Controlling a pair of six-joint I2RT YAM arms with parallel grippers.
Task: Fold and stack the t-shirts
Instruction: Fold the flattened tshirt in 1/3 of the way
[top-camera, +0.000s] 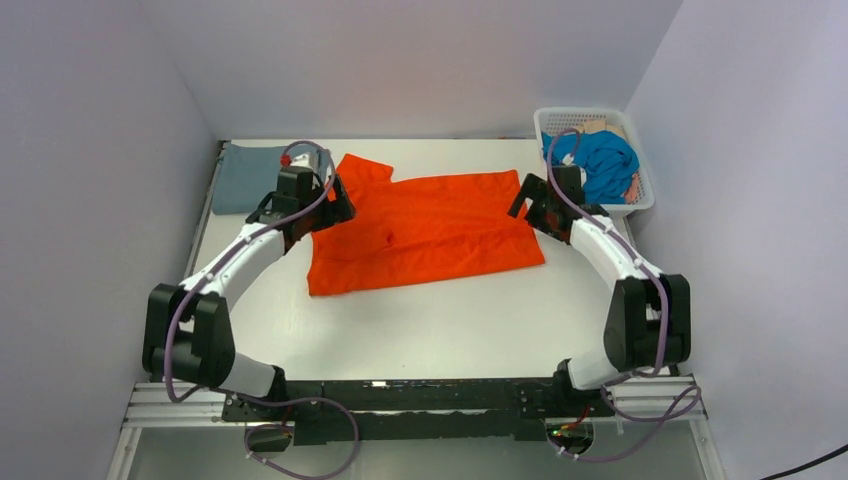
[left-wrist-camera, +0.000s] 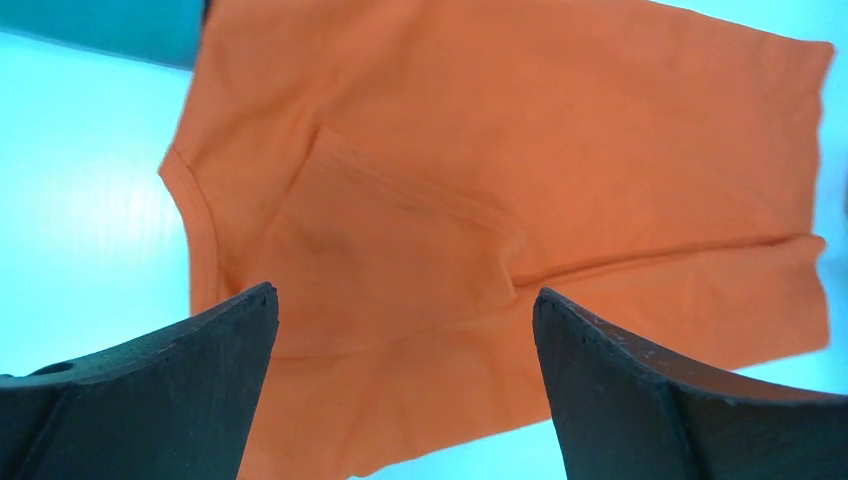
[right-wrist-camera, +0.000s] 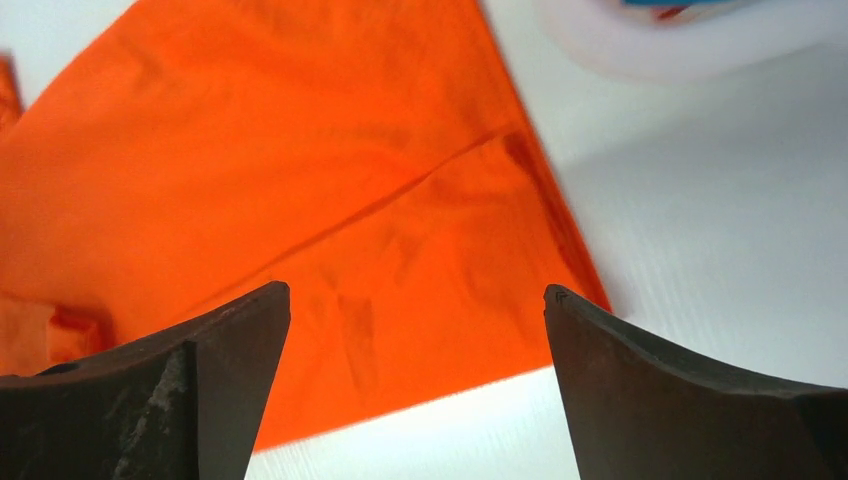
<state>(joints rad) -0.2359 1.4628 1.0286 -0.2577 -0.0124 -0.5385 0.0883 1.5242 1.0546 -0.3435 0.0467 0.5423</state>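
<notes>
The orange t-shirt (top-camera: 425, 230) lies spread on the white table, its lower part folded up over itself. It also shows in the left wrist view (left-wrist-camera: 480, 200) and in the right wrist view (right-wrist-camera: 280, 190). My left gripper (top-camera: 335, 205) hovers open and empty over its left edge near the collar. My right gripper (top-camera: 528, 205) hovers open and empty over its right edge. The grey-blue t-shirt (top-camera: 248, 176) lies folded at the back left. The turquoise-blue t-shirt (top-camera: 600, 165) sits crumpled in the white basket (top-camera: 640, 205) at the back right.
The basket also holds some pale and reddish cloth. White walls close in the table on the left, back and right. The arm bases and rail stand at the near edge.
</notes>
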